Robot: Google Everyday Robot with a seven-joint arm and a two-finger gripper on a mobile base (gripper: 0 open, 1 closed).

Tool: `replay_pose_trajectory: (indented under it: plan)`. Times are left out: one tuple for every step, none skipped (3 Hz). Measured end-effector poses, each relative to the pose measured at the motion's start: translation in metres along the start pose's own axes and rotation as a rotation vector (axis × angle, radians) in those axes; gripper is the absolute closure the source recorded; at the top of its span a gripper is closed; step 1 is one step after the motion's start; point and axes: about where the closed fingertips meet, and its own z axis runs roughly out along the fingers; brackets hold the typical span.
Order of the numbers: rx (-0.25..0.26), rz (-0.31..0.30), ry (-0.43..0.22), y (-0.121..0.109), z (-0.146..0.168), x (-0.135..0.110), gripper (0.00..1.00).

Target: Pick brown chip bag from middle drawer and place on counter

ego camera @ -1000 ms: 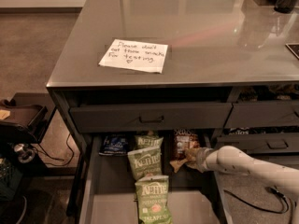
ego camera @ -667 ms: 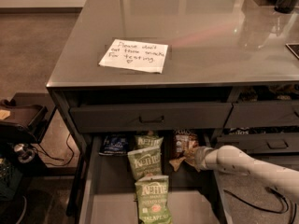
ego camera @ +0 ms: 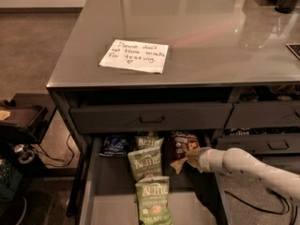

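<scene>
The middle drawer (ego camera: 87,184) stands pulled open below the counter (ego camera: 206,22). The brown chip bag (ego camera: 182,141) stands at the drawer's back right, dark brown with pale lettering. My gripper (ego camera: 184,162), on the end of a white arm coming in from the right, is inside the drawer at the bag's lower edge. It looks to be touching the bag. The bag's lower part is hidden behind the gripper.
Three green Kettle bags (ego camera: 146,162) lie in a row down the drawer's middle, and a dark blue bag (ego camera: 114,145) lies at its back left. A handwritten note (ego camera: 134,56) lies on the counter. The shut top drawer front (ego camera: 152,119) overhangs the bags. Black gear (ego camera: 22,121) stands on the floor at left.
</scene>
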Motion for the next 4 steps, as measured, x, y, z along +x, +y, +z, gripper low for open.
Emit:
replay_pose_trajectory:
  plan:
    - [0.023, -0.024, -0.019, 0.000, -0.033, -0.016, 1.00]
    - [0.040, -0.067, -0.042, 0.004, -0.076, -0.036, 1.00]
    - [0.065, -0.099, -0.069, 0.006, -0.126, -0.054, 1.00]
    - [0.106, -0.151, -0.082, 0.009, -0.177, -0.077, 1.00]
